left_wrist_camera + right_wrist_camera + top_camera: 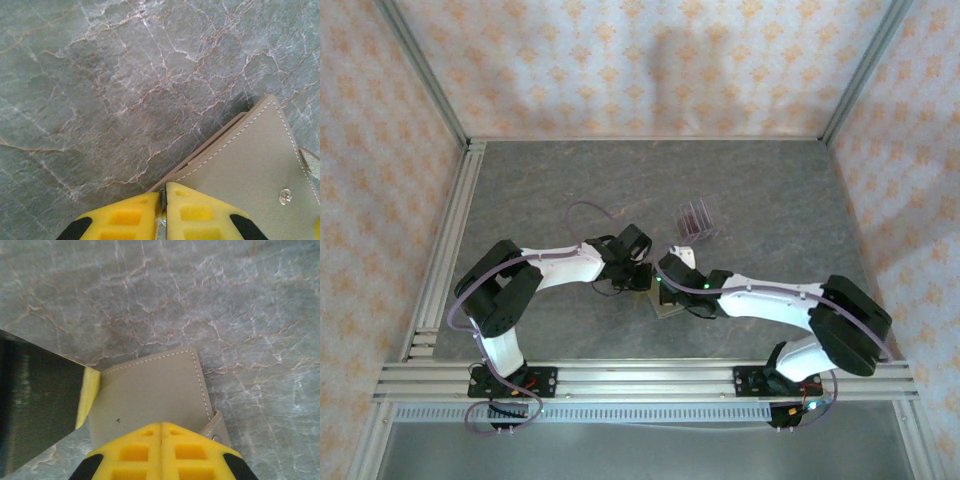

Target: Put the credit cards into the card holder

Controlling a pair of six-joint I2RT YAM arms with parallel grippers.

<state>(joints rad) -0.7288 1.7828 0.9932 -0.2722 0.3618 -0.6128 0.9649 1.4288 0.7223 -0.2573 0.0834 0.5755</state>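
Tabletop (100,75); L gripper (163,192) tight on wallet (245,165)

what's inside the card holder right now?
Can't tell: the card holder shows its tan outside, so anything in it is covered. Dark red cards stand in the clear stand.

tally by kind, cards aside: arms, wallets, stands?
Robot arms: 2 (left, right)
Card holder: 1
Clear slotted stand: 1
Total: 4
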